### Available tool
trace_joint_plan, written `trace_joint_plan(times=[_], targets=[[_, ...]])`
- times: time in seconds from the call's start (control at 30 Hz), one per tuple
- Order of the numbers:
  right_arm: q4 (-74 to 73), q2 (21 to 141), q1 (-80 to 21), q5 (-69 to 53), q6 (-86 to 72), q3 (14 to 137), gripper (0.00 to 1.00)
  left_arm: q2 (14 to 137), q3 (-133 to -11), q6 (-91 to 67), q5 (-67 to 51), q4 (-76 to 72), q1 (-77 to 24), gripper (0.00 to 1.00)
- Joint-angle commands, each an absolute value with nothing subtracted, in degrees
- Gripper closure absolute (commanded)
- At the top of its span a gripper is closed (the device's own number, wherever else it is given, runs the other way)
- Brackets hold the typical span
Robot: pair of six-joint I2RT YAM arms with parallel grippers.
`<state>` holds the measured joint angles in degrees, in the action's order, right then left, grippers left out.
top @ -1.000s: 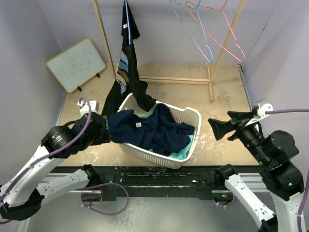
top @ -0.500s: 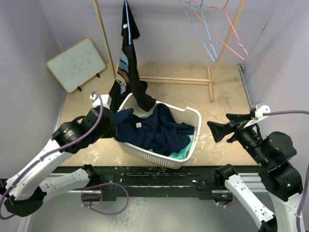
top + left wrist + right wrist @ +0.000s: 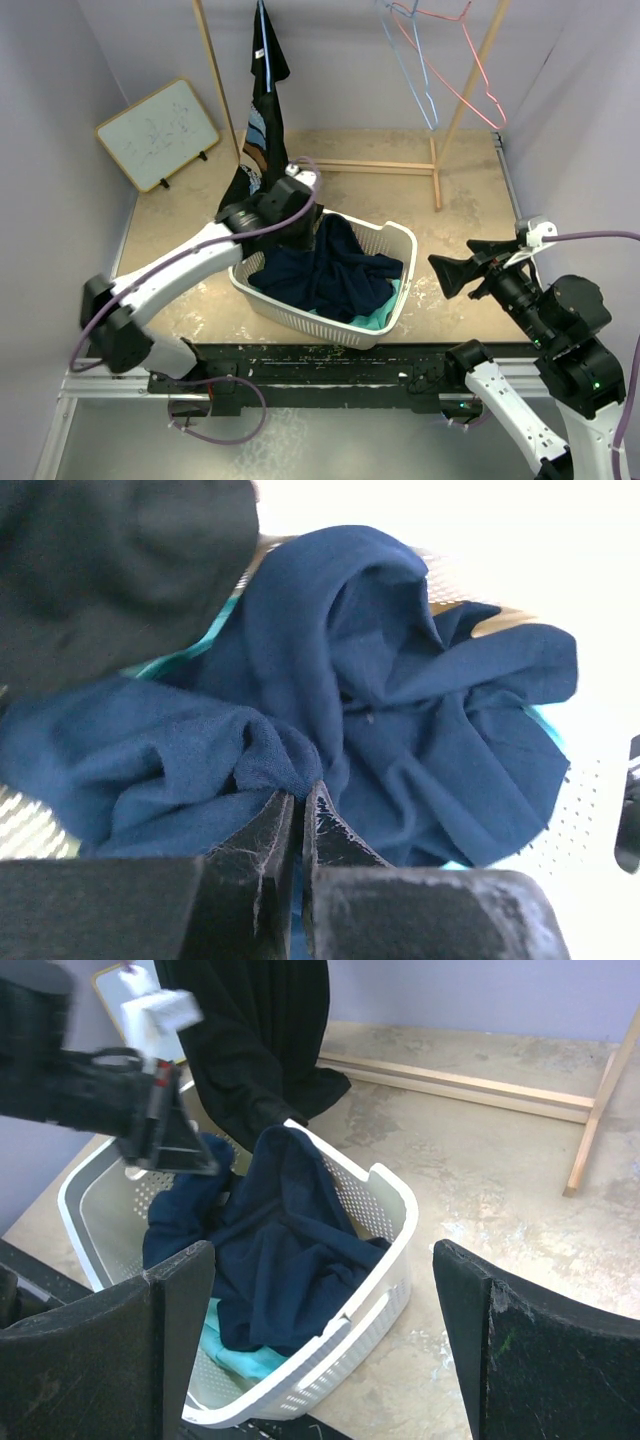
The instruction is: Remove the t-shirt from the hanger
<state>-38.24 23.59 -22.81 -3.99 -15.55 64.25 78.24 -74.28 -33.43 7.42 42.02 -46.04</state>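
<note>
Black t-shirt [image 3: 268, 110]: hangs on a hanger [image 3: 264, 35] from the wooden rack [image 3: 218, 80], its lower end draped against the far rim of the basket [image 3: 400, 290].
Left gripper [image 3: 297, 805]: jaws together over the basket, tips touching a fold of the navy shirt [image 3: 400, 710]. The fold is pinched between them.
Right gripper [image 3: 460, 262]: jaws wide apart and empty, well to the right of the basket.
Step in hand: probably tucking the overhanging part of the navy shirt into the basket.
Doing it well: open once the fold is inside the basket, lift clear of the navy shirt, pinch the black cloth low, then pull down and sideways so one shoulder slips off.
Risk: tugging straight down may tip the rack.
</note>
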Motion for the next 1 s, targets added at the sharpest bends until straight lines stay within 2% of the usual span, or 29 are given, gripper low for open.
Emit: trace_joint_plan(times=[0.0,0.13,0.27,0.37,0.43,0.57,0.67,0.77,0.83,0.9,0.97], targets=[[-39.01,20.76,-23.2,-2.89,-15.97,66.99,0.1,90.0,-76.47,-28.17,1.22,37.05,-46.05,1.0],[-40.12,21.31,-23.2,-2.51,-15.53,68.53,0.11,89.32,-72.02,-28.04,1.12,35.17,-46.23,0.98],[-38.51,22.21,-23.2,-3.4,-15.78,67.41,0.11,80.92,-71.2,-26.93,-0.16,32.85,-46.22,0.47],[-36.24,24.08,-23.2,-6.05,-16.12,66.0,0.1,73.75,-72.73,-25.88,-1.47,32.29,-46.23,0.27],[-34.86,26.65,-23.2,-9.32,-16.18,65.5,0.11,69.58,-73.84,-24.95,-1.92,32.79,-46.23,0.22],[-32.39,34.4,-23.2,-15.73,-16.03,66.46,0.17,61.36,-74.51,-21.89,0.27,34.21,-46.23,0.21],[-29.16,40.38,-23.2,-18.18,-15.91,69.52,0.18,52.32,-72.73,-19.59,7.73,34.82,-46.23,0.22],[-26.81,47.32,-23.29,-20.3,-16.26,75.5,0.19,42.38,-68.97,-18.44,17.7,33.94,-46.14,0.14],[-25.45,52.7,-23.54,-21.96,-16.8,80.13,0.2,36.51,-66.76,-17.4,22.06,33.92,-46.14,0.01],[-23.79,58.39,-25.85,-21.73,-17.41,84.9,0.21,31.94,-65.06,-17.04,24.74,34.67,-46.14,0.01],[-24.15,64.85,-33.42,-14.42,-16.53,91.23,0.21,28.37,-62.88,-17.05,25.51,34.86,-46.14,0.0]])
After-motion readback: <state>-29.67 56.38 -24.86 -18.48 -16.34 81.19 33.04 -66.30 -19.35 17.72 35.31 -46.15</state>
